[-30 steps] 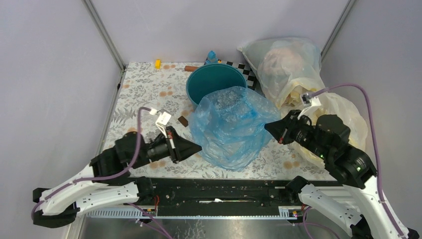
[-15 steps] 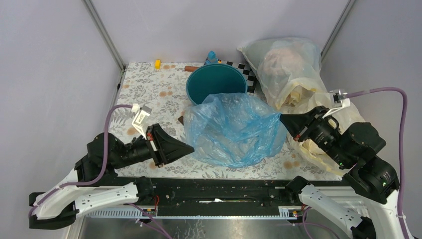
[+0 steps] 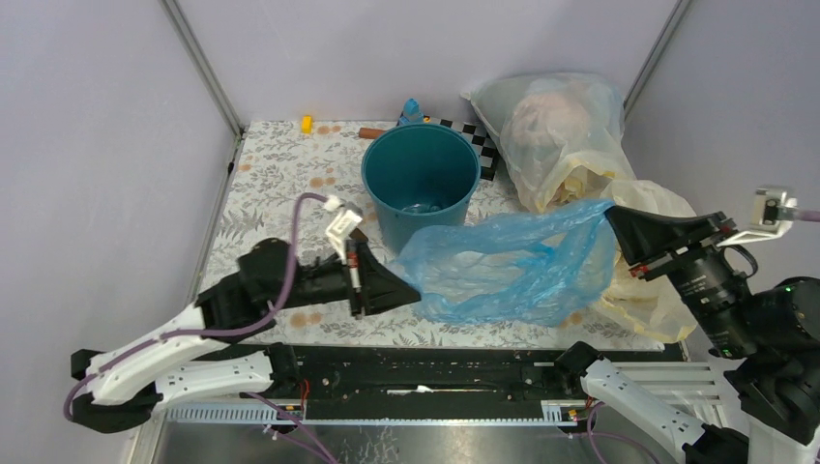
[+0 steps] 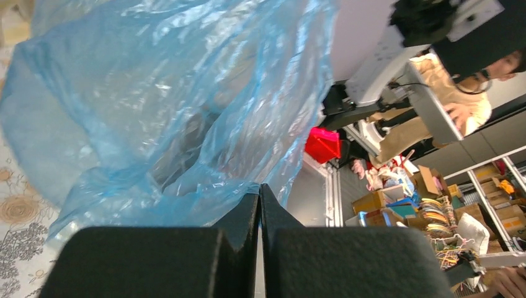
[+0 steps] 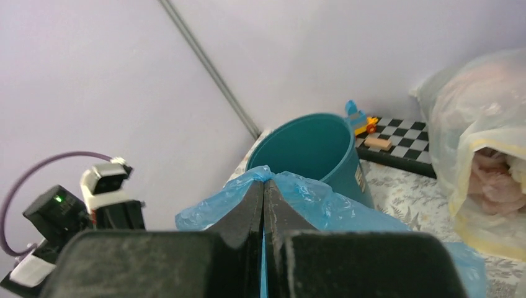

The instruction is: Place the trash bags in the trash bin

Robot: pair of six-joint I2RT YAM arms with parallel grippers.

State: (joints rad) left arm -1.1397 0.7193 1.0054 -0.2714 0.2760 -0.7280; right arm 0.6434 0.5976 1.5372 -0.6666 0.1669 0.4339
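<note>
The trash bag (image 3: pixel 512 271), thin crinkly blue film, hangs stretched between both grippers just in front of the trash bin (image 3: pixel 421 179). The bin is a round teal bucket standing upright with its mouth uncovered. My left gripper (image 3: pixel 416 287) is shut on the bag's left edge, well above the table. In the left wrist view the bag (image 4: pixel 155 105) fills the space beyond the closed gripper (image 4: pixel 259 186). My right gripper (image 3: pixel 609 215) is raised higher and shut on the bag's right corner. In the right wrist view blue film (image 5: pixel 322 202) drapes over the gripper (image 5: pixel 263 181), with the bin (image 5: pixel 310 149) behind.
A large clear bag stuffed with items (image 3: pixel 561 121) and pale-yellow bags (image 3: pixel 667 208) crowd the back right. A checkered board (image 3: pixel 479 135), a small yellow toy (image 3: pixel 307 123), a brown piece (image 3: pixel 371 132) and a blue toy (image 3: pixel 411 106) lie behind the bin.
The right gripper has risen and pulled to the right, drawing the bag out long. The left gripper has shifted right and forward. The bag no longer covers the bin's front rim.
</note>
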